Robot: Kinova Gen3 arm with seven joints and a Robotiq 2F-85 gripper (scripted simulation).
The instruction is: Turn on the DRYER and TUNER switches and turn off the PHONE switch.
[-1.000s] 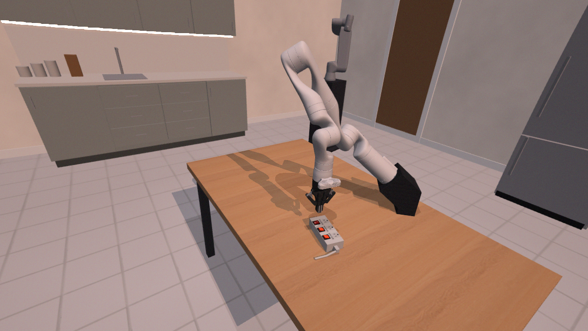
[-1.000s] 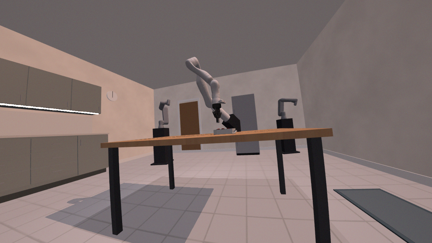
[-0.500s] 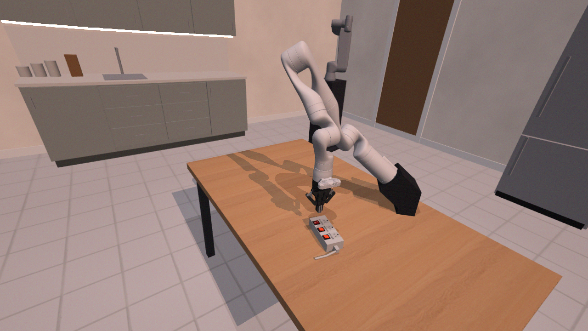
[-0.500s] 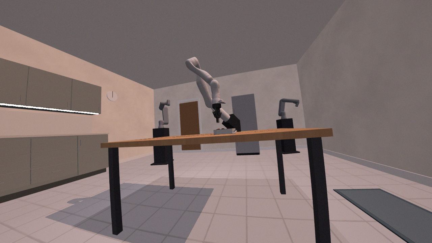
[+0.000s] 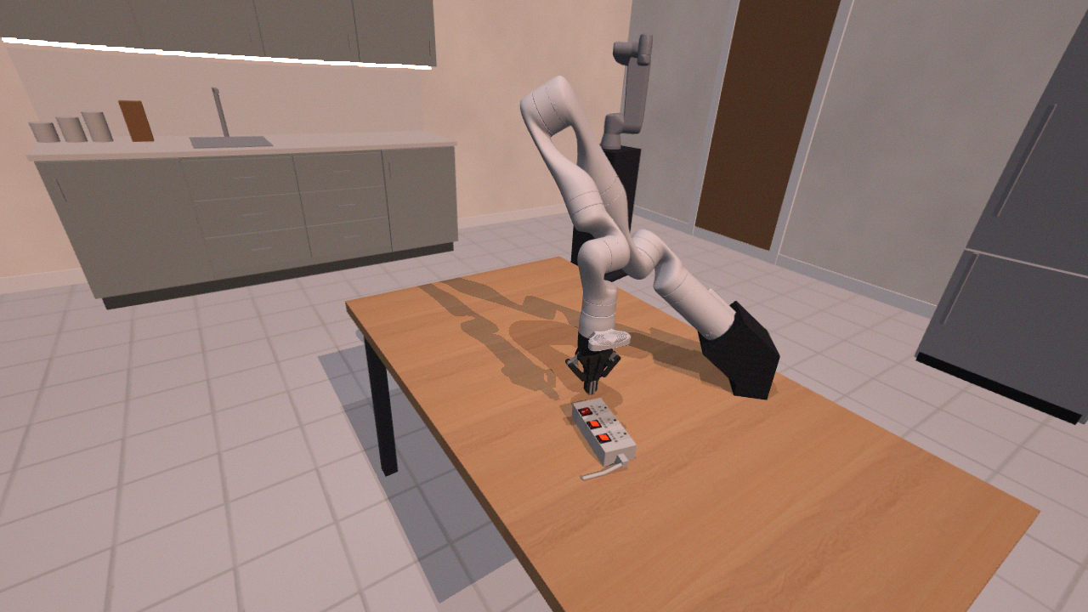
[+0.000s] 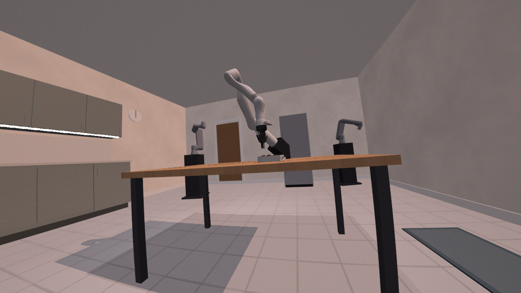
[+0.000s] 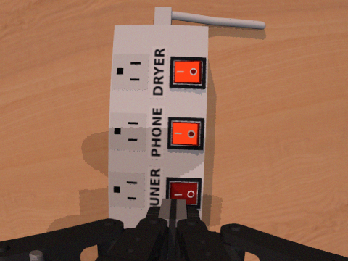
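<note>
Wooden table (image 5: 761, 487) carries the power strip (image 7: 138, 121); the gripper's (image 7: 174, 212) clenched, empty jaws hover over the dark TUNER switch (image 7: 184, 191).

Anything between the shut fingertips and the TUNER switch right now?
Nothing: exterior view shows the shut gripper hanging above the power strip, only air below. In wrist view its tips overlap the dark TUNER switch.

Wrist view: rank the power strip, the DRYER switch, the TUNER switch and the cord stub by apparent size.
1. power strip, by far the largest.
2. cord stub, long but thin.
3. DRYER switch.
4. TUNER switch: probably alike in size, but the closed fingers partly cover it.
</note>
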